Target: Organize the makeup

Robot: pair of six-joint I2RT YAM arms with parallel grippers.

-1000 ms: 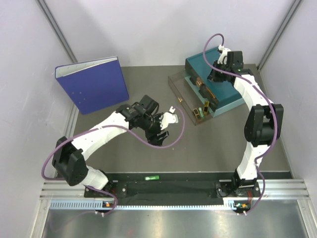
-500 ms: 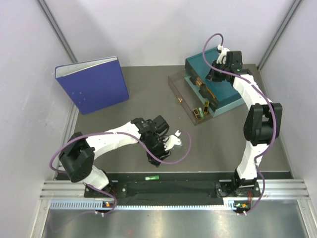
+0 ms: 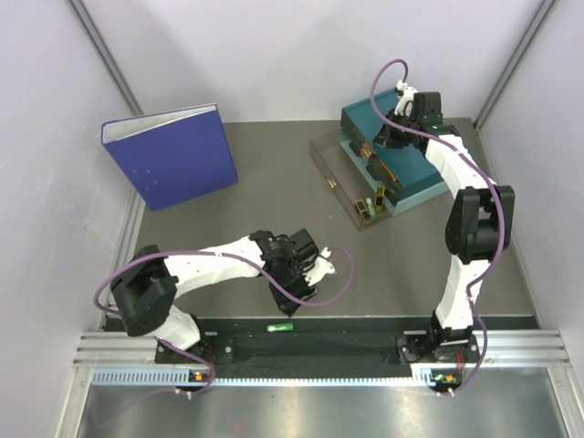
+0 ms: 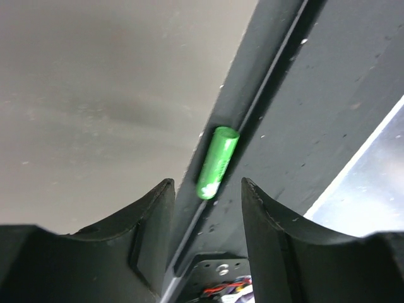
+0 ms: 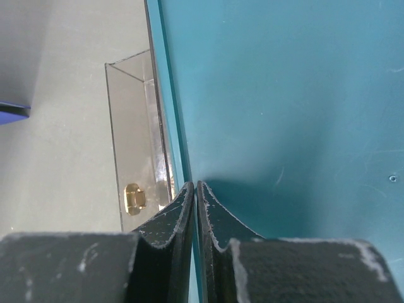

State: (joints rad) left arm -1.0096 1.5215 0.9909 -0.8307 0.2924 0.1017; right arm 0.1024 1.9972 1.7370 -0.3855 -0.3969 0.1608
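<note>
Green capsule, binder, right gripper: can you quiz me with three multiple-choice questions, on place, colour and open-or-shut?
1. Where does the green capsule lie?
A) in the clear drawer
B) against the dark strip at the table's near edge
C) on the teal box

2. What colour is the binder?
A) blue
B) red
C) yellow

3. The right gripper is:
A) wide open
B) clamped on a tube
C) shut on nothing

Answers: 1 B, the left wrist view shows it along that strip; 2 A, plainly blue from above; 3 C, it is closed with nothing inside.
</note>
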